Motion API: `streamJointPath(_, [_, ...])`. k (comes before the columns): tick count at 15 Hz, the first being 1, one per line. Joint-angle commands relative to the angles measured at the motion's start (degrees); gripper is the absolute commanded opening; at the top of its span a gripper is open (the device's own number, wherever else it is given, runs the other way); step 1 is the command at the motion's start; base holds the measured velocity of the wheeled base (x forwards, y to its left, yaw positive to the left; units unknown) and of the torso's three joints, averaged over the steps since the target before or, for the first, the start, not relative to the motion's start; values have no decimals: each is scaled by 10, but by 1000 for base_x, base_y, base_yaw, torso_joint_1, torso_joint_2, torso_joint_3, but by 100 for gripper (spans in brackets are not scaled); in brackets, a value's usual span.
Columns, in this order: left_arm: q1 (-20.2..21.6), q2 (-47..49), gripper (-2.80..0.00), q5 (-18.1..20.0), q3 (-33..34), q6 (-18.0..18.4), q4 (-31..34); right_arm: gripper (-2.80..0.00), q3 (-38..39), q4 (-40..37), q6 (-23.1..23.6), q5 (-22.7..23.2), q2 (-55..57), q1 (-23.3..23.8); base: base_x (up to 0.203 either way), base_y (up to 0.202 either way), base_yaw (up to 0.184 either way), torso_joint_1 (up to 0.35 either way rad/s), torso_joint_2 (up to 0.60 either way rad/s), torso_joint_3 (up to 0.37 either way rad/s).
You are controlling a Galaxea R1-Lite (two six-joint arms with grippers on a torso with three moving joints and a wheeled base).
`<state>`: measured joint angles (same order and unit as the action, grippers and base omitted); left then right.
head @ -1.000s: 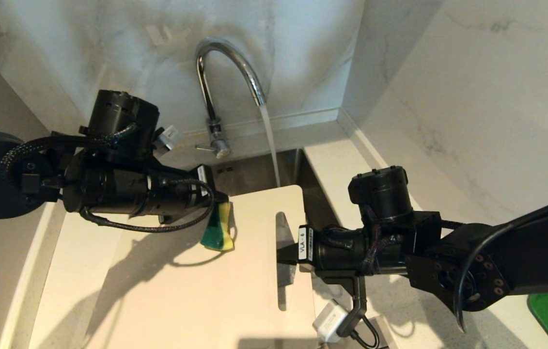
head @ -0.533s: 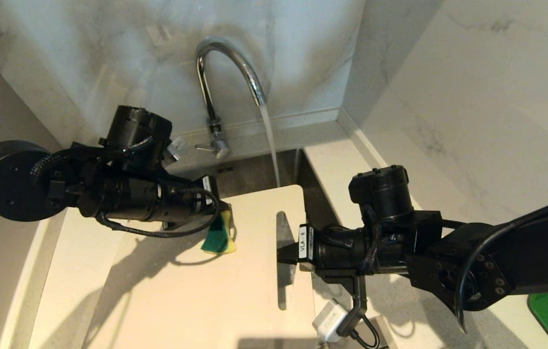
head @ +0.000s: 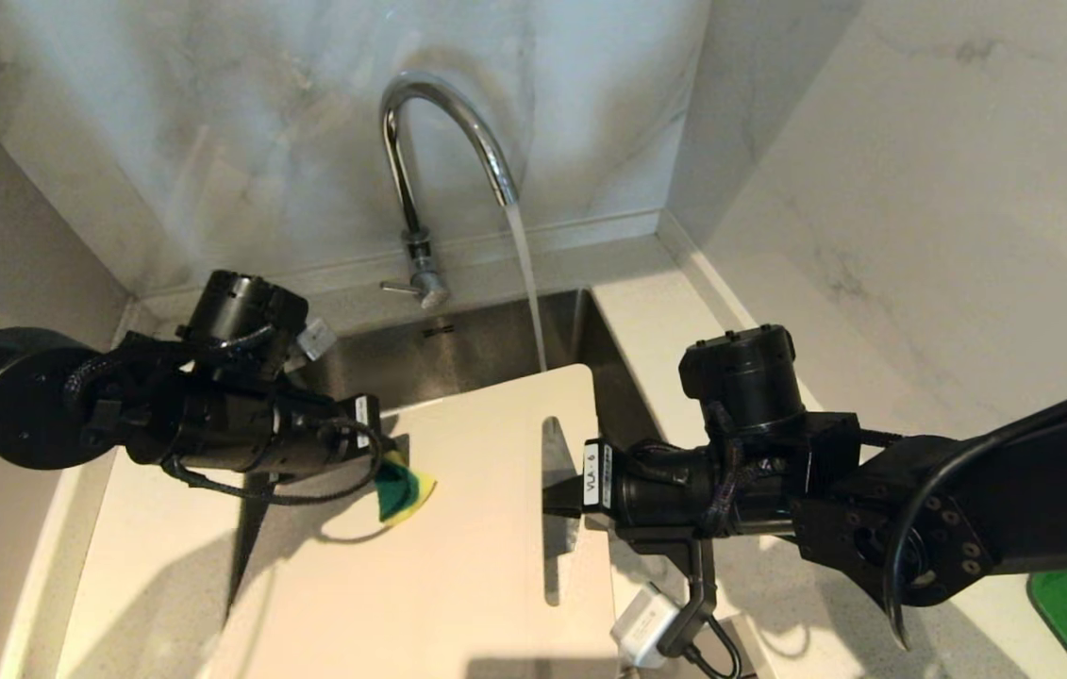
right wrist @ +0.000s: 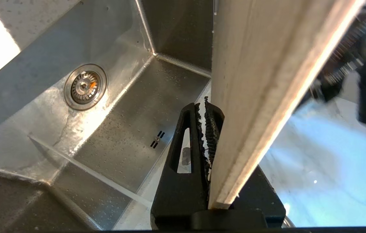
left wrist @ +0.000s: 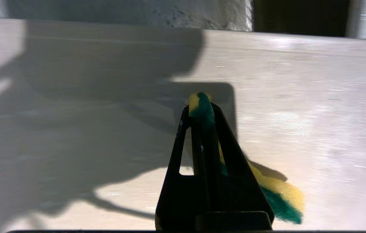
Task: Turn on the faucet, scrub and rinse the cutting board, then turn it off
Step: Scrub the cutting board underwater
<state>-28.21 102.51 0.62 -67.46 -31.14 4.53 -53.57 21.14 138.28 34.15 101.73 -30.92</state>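
The tap (head: 443,141) was on. Water (head: 525,283) ran down from its spout and went into the sink (head: 458,344) just behind the top edge of the cutting board (head: 467,528). The water did not seem to land on the board's face.

The board was held up over the sink. The right claw (head: 559,495) was closed tight on the board's edge, next to the long handle hole (head: 552,509). In the right wrist view the board (right wrist: 267,81) stood on its edge between the jaws of the claw (right wrist: 207,110), with the drain (right wrist: 85,85) far below.

The left claw (head: 380,451) was squeezed shut on a green and yellow sponge (head: 401,490). The sponge hung at the left side of the board. In the left wrist view only a small bit of sponge (left wrist: 199,106) poked out at the tip of the claw (left wrist: 199,111), and the rest (left wrist: 280,197) flopped out to the side.

What could go wrong? The sponge was pinched by just a corner, so a hard rub might pull it loose and drop it in the sink. The board was held at one edge only, so a strong push from the sponge might twist it or make it slip out. Also, if the board was not moved under the water, it might not get rinsed at all.
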Motion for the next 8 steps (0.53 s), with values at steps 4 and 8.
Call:
streamJointPath(4, [77, 4, -280, 2, 91, 55, -85, -280, 0, 2, 6, 3, 0, 1, 0, 0, 0, 0, 0, 0])
streamJointPath(8, [131, 5, -280, 18, 125, 73, -106, -280, -1, 2, 5, 3, -5, 3, 0, 0, 0, 0, 0, 0])
